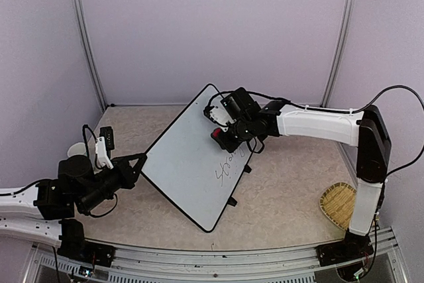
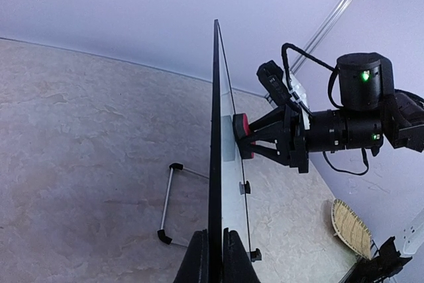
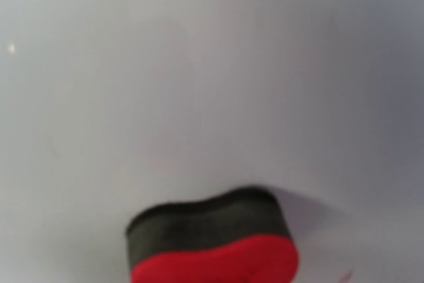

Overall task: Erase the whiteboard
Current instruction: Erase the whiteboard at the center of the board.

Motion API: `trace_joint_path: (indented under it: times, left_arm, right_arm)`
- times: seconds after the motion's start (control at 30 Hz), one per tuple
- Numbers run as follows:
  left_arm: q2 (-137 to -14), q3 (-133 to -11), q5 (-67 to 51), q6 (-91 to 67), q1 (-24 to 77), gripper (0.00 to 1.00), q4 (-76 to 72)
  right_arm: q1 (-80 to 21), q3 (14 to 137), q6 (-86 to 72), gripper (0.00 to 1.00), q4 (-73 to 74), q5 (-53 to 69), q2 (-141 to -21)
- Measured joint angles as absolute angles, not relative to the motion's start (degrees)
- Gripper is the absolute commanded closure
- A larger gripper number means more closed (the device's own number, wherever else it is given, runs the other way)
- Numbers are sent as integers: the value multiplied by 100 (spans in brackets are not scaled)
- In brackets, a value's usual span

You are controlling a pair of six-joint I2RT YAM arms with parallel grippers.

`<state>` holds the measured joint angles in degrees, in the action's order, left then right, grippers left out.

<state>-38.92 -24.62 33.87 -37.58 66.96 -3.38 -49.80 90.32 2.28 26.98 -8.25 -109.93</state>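
Note:
The whiteboard (image 1: 182, 164) stands tilted on the table, with black handwriting (image 1: 228, 166) near its right edge. My left gripper (image 1: 137, 166) is shut on the board's left edge; in the left wrist view the fingers (image 2: 199, 260) clamp the black frame (image 2: 216, 130) edge-on. My right gripper (image 1: 223, 135) is shut on a red and black eraser (image 1: 216, 136) and presses it against the board's face above the writing. The eraser shows in the left wrist view (image 2: 241, 127) touching the board. In the right wrist view the eraser (image 3: 212, 246) lies against the white surface (image 3: 199, 64); my fingers are out of that view.
A woven straw basket (image 1: 339, 205) lies at the table's right edge, near the right arm's base, and shows in the left wrist view (image 2: 351, 226). A wire stand leg (image 2: 165, 207) sticks out behind the board. Two small black feet (image 1: 232, 201) rest on the table.

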Motion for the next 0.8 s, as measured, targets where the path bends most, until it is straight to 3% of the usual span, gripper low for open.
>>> trace_joint_path:
  times: [0.33,0.8]
  left_arm:
    - [-3874,-2447,3371,-3774,6696,100,-353]
    - [-3885,-2447,3367,-3774,6696,100,-377]
  right_arm:
    - [-4812,7950,141,80,2408,-823,-10672]
    - [-4783,8838,145,80,3022,-635,-10919]
